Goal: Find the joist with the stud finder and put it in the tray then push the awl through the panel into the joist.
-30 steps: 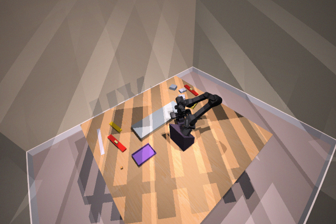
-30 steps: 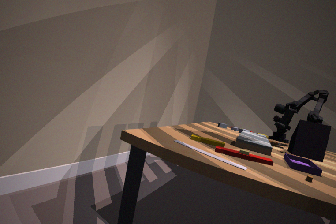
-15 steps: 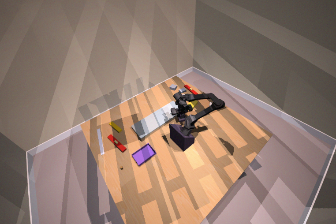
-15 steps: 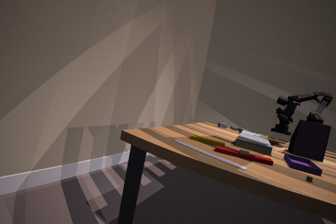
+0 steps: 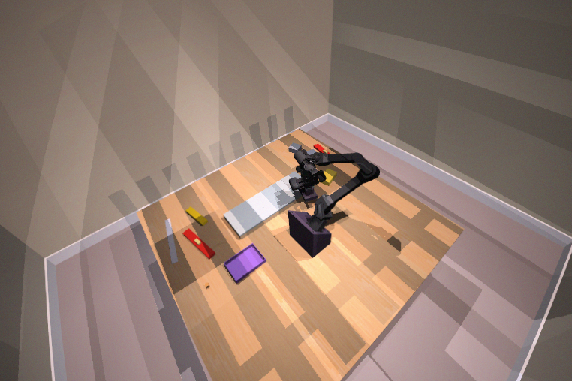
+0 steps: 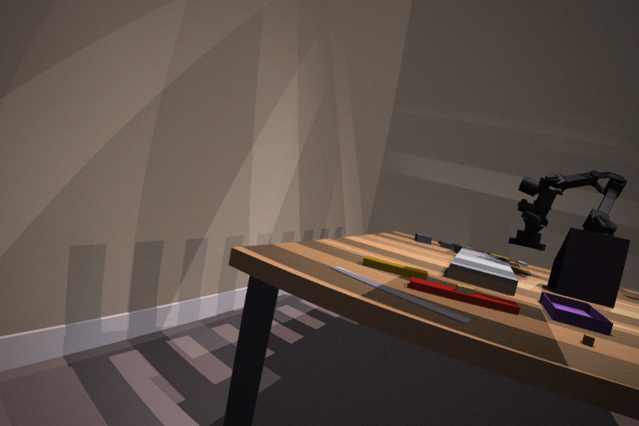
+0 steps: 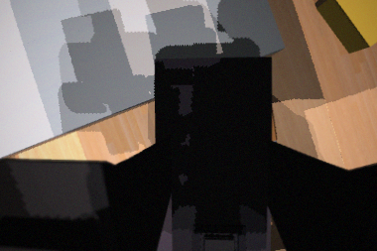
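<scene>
My gripper (image 5: 306, 187) (image 6: 529, 233) (image 7: 212, 142) is shut on the stud finder (image 5: 308, 196) (image 6: 526, 242) (image 7: 213, 101), a dark block that fills the middle of the wrist view. It is held above the table, near the right end of the floor panel in the top view. The floor panel (image 5: 254, 212) (image 6: 476, 260) (image 7: 30, 27) is a pale grey slab with shadows of the arm on it. The purple tray (image 5: 245, 263) (image 6: 578, 314) is empty. I cannot clearly make out the awl; the arm and the stud finder hide part of the table.
A red bar (image 5: 191, 235) (image 6: 438, 291), a yellow block (image 5: 196, 215) (image 6: 394, 267), a grey strip (image 5: 171, 240) (image 6: 400, 294) and a small brown cube (image 5: 206, 285) (image 6: 588, 340) lie near the tray side. Another yellow block (image 5: 329, 176) (image 7: 362, 12) lies beyond the panel's right end.
</scene>
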You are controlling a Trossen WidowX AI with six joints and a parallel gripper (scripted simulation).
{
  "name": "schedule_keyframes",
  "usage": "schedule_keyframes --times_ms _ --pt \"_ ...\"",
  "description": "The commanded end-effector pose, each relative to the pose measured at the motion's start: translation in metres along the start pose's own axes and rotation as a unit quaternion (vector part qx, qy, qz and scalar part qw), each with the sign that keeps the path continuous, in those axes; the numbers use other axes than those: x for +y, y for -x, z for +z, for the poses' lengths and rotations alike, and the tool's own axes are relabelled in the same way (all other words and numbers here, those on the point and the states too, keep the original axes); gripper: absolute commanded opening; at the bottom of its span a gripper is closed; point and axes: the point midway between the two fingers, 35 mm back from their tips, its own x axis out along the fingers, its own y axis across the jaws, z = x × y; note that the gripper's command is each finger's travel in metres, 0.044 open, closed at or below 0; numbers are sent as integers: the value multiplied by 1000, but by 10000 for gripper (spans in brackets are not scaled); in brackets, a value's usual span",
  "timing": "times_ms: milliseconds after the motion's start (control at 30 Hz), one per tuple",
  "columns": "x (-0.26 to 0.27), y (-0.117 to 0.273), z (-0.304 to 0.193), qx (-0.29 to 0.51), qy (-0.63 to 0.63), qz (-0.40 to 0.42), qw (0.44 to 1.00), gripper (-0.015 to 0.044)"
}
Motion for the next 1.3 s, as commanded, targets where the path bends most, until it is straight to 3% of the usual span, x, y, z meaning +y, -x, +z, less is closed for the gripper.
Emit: schedule_keyframes --times_ms 0,867,1267 --pt "-1 2 25 -4 20 10 1000 0" --pt "-1 -24 139 -15 162 47 985 0" --pt "-1 -35 140 -15 166 48 985 0"
